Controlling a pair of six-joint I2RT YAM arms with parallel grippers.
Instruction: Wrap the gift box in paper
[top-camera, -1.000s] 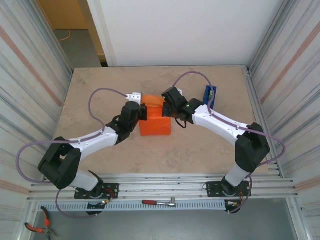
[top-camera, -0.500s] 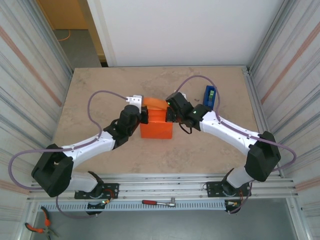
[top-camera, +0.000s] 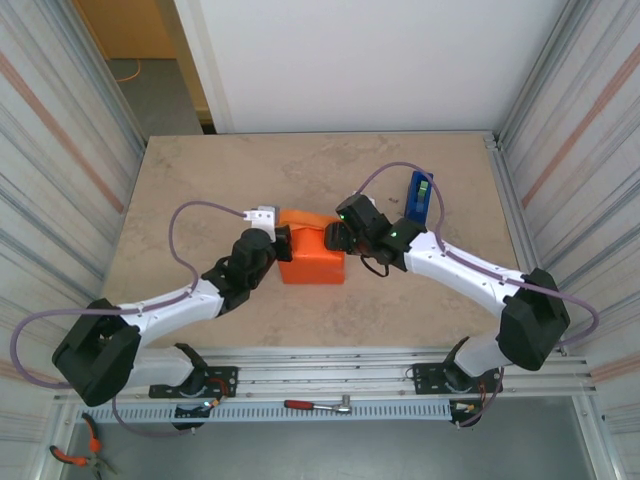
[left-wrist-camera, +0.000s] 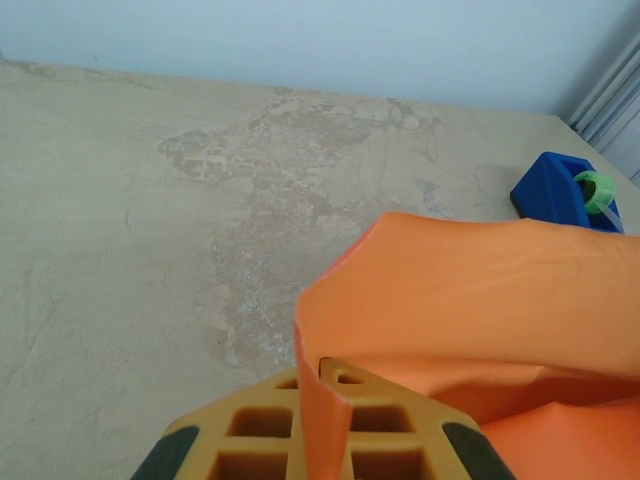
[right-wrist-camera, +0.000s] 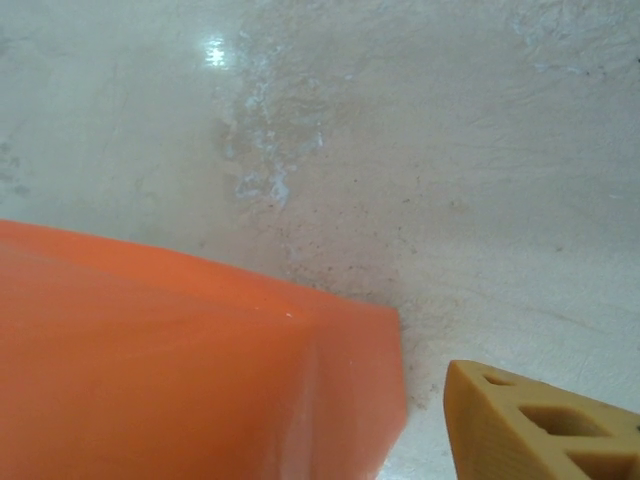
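One edge of the light, floppy paper (top-camera: 312, 258), the best hold I judge, is clamped in the left gripper (top-camera: 283, 240); the right gripper (top-camera: 335, 238) I cannot tell.

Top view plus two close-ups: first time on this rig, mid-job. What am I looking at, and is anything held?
The top view looks down from above and behind two robot arms, the left arm and right arm, bolted at the near edge of a table. Each close-up comes from a camera on one wrist. On the table sit the orange paper, folded into a boxy bundle, and a blue tape dispenser. The left gripper is shut on a paper edge. The right gripper looks open beside the bundle, holding nothing.
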